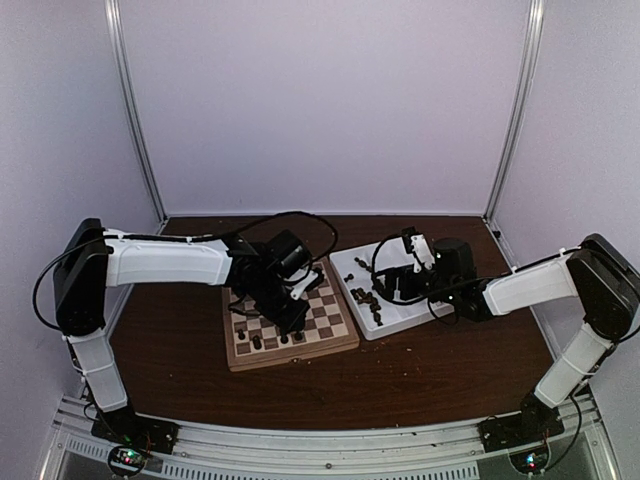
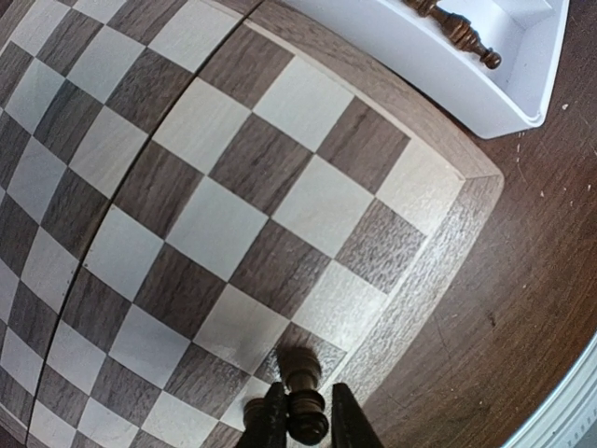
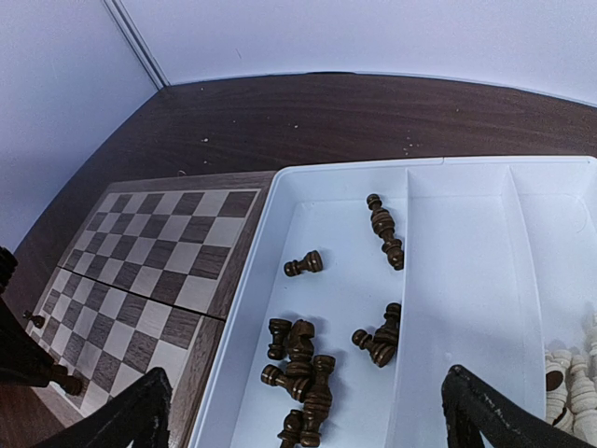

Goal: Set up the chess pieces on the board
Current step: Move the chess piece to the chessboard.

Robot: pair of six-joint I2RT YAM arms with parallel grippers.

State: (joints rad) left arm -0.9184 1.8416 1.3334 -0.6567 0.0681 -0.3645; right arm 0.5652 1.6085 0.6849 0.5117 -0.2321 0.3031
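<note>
- board (image 1: 290, 318): I am seeing light and dark checkered squares with a tan border, lying on the worktop (image 1: 400, 380) just beside a white tray (image 3: 466, 280).
- pieces (image 3: 303, 359): dark brown, mostly lying heaped in the tray.
- left end effector (image 2: 303, 420): I am pinching one piece (image 2: 298, 369) near the board's front edge, with the jaws nearly closed.
- right end effector (image 3: 308, 401): hanging spread wide over the tray, gripping nothing.

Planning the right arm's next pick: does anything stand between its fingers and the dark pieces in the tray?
Nothing visible does. The right gripper hangs open over the dark chess pieces lying loose in the white tray, with only open air between them.
</note>
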